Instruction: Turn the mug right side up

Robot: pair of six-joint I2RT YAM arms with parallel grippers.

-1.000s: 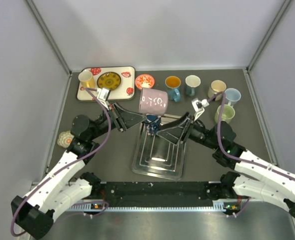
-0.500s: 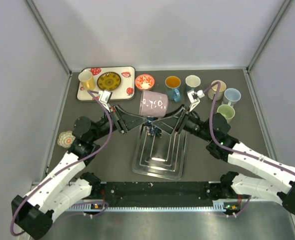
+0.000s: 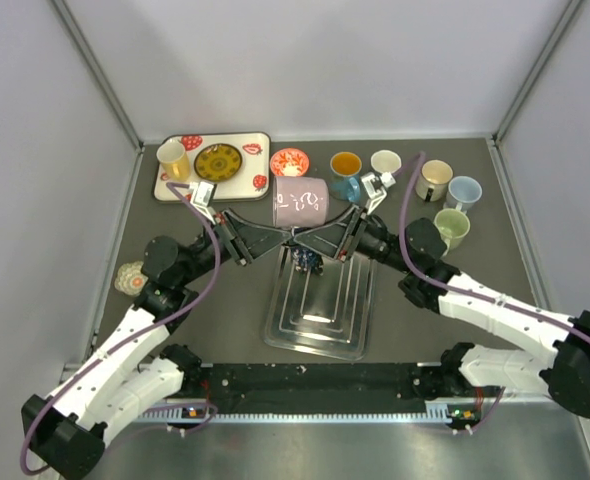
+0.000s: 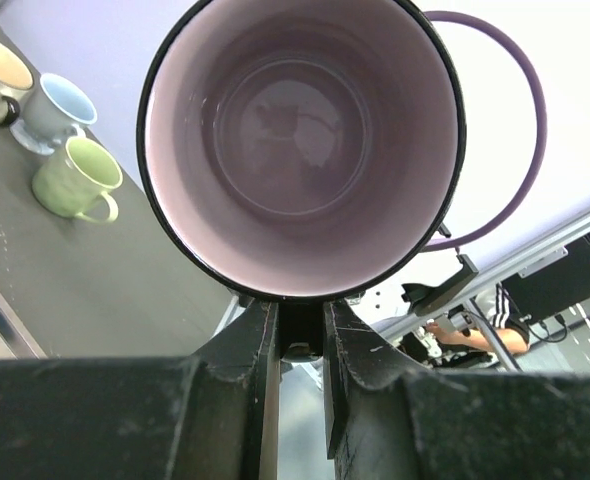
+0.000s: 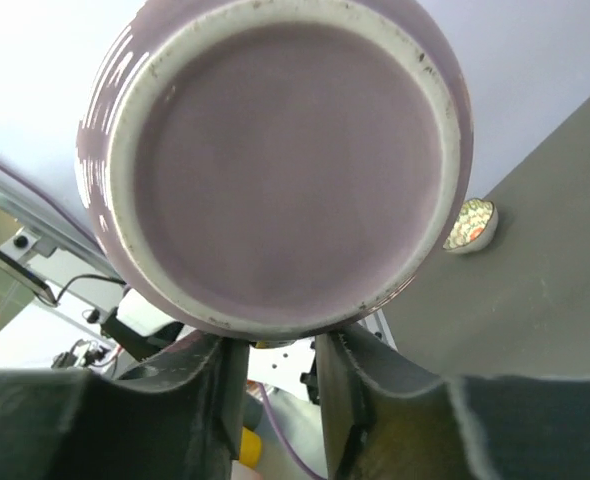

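A tray (image 3: 237, 190) carrying a yellow cup (image 3: 172, 157) and a plate (image 3: 217, 161) stood at the far left of the table (image 3: 245, 300). A small dish (image 3: 288, 161) and a row of cups (image 3: 385, 165) ran along the far edge to its right, with the green cup (image 3: 452, 227) nearest the arms. A floral bowl (image 3: 128, 278) sat beside the left arm. A silver metal tray lay at centre, with a dark blue object (image 3: 305, 262) at its far end, directly below the mug (image 3: 301, 204). The mug hung in the air above the metal tray between both grippers, clear of the cups. It lay on its side with its long axis level, its mouth facing the left wrist and its base facing the right. The left gripper (image 4: 301, 335) was almost closed, pinching a part just under the rim. The right gripper (image 5: 280, 350) stood partly open beneath the base, with background visible between its fingers. Whether it touched the mug could not be told.
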